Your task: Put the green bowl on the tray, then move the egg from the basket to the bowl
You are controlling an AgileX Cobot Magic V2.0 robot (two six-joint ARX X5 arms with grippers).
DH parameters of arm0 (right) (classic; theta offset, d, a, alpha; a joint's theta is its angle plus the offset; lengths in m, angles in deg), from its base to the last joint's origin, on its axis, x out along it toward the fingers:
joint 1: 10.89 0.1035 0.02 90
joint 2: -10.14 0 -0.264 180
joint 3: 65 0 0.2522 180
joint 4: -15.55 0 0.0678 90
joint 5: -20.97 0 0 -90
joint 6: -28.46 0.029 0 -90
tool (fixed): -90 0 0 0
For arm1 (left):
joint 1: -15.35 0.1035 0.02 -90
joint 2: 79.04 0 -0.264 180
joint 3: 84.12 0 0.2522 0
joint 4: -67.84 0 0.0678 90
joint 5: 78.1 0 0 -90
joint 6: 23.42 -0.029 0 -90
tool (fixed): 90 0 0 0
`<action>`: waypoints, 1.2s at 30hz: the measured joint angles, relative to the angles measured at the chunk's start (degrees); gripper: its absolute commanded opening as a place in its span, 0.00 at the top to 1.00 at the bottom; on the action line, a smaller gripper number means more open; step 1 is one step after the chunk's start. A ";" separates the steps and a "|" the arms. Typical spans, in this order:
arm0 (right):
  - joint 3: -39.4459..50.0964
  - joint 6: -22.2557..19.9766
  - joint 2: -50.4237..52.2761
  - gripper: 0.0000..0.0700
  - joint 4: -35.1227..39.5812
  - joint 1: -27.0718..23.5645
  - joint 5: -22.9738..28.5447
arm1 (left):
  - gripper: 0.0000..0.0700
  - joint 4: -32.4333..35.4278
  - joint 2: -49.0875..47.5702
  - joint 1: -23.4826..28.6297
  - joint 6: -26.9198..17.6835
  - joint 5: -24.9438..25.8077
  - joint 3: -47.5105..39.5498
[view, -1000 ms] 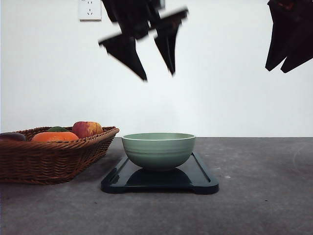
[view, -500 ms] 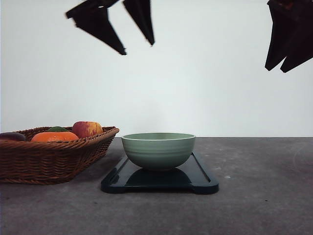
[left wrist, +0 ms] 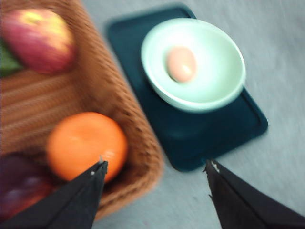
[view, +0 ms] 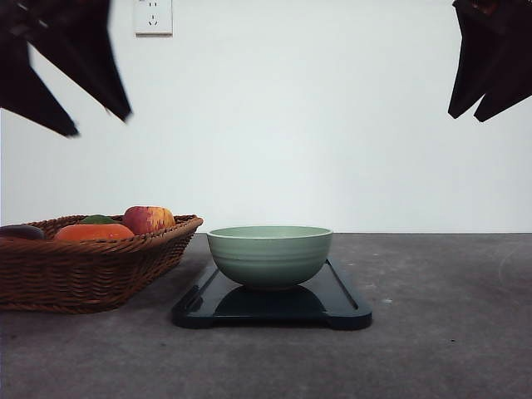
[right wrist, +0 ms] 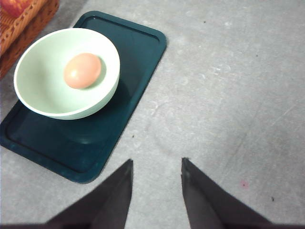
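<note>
The green bowl [view: 268, 253] stands upright on the dark tray [view: 341, 303] at the table's middle. A tan egg [right wrist: 82, 70] lies inside the bowl, and it also shows in the left wrist view [left wrist: 181, 64]. The wicker basket [view: 83, 274] sits just left of the tray. My left gripper [view: 96, 125] hangs high above the basket, open and holding nothing; its fingers [left wrist: 90, 183] spread wide over the basket's rim [left wrist: 143, 143]. High at the far right, my right gripper [view: 465, 116] is open and holding nothing, over bare table beside the tray [right wrist: 138, 57].
The basket holds a red apple [view: 148, 219], an orange [view: 91, 232], a green item [view: 97, 219] and a dark purple fruit [view: 21, 232]. Grey tabletop [view: 449, 316] stretches right of the tray. A white wall with a socket [view: 153, 17] stands behind.
My left gripper swung left, from above the bowl to above the basket. The right gripper, bowl, tray and basket stayed put.
</note>
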 measured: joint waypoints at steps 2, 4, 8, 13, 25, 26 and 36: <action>0.00 0.02 0.00 0.71 -0.49 0.00 -0.66 | 0.39 0.12 -1.57 1.06 0.27 -0.41 0.00; 0.00 0.02 0.00 0.72 -1.67 0.00 -1.89 | 0.40 -0.11 -2.18 1.40 0.33 -0.47 0.00; 0.02 0.06 0.00 0.97 -2.13 0.00 -2.80 | 0.92 -0.65 -2.68 1.36 0.34 -0.41 0.00; 0.02 0.06 0.00 0.98 -1.90 0.00 -3.40 | 1.00 -0.74 -2.85 1.35 0.52 -0.32 0.00; 0.02 0.06 0.00 0.98 -1.67 0.00 -3.61 | 1.00 -0.74 -2.85 1.33 0.52 -0.32 0.00; 0.02 0.05 0.00 0.98 -1.67 0.00 -3.61 | 1.00 -0.74 -2.85 1.33 0.52 -0.32 0.00; 0.02 0.07 0.00 0.98 -1.69 0.00 -3.62 | 1.00 4.23 -10.98 6.90 -5.77 -0.36 -4.69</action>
